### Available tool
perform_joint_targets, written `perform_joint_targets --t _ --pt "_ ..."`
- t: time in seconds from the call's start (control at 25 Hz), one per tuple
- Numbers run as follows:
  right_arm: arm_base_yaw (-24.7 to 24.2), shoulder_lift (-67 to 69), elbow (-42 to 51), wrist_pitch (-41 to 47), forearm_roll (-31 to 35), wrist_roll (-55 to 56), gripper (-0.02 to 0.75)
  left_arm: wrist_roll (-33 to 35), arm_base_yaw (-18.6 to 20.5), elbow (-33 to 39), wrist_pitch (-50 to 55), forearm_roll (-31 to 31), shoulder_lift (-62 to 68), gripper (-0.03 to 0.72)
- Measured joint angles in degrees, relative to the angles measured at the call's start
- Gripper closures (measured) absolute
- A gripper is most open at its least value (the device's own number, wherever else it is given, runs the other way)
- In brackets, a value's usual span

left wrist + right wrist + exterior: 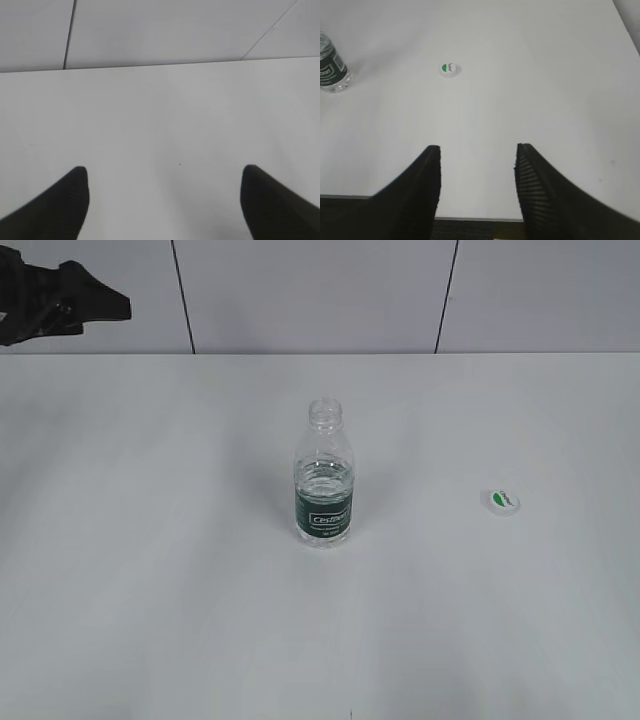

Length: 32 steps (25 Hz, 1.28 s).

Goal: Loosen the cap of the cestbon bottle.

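A white table (150, 590) fills nearly all of the exterior view, backed by a pale panelled wall (310, 290) with dark seams. A black part of the left arm (55, 305) shows at the far left corner, well apart from everything else. The cestbon bottle (324, 475) stands upright near the table's middle, its mouth uncovered, with nothing close around it. The cap (503, 501) lies flat on the table well to the bottle's right, green mark up, free on all sides. The left gripper (165, 200) hangs over bare table with its jaws spread wide and nothing between them. The right gripper (477, 175) sits near the table's front edge, jaws parted and empty, with the cap (449, 68) and the bottle's base (332, 70) ahead of it.
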Motion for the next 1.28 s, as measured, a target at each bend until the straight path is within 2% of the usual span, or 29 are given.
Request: perform_joint_targets --t 0.52,0.84,1.28 --pt "-0.26 0.00 0.00 -0.07 -1.90 1.81 0.365 0.00 0.00 0.00 -2.03 0.00 0.00 0.124" --pt "-6.80 0.00 0.00 -0.10 -4.09 1.75 0.365 0.00 0.00 0.00 -2.43 0.00 0.00 0.124" --pt "-7.25 0.00 0.00 -0.14 -4.21 1.75 0.365 0.00 0.00 0.00 -3.67 0.00 0.00 0.124"
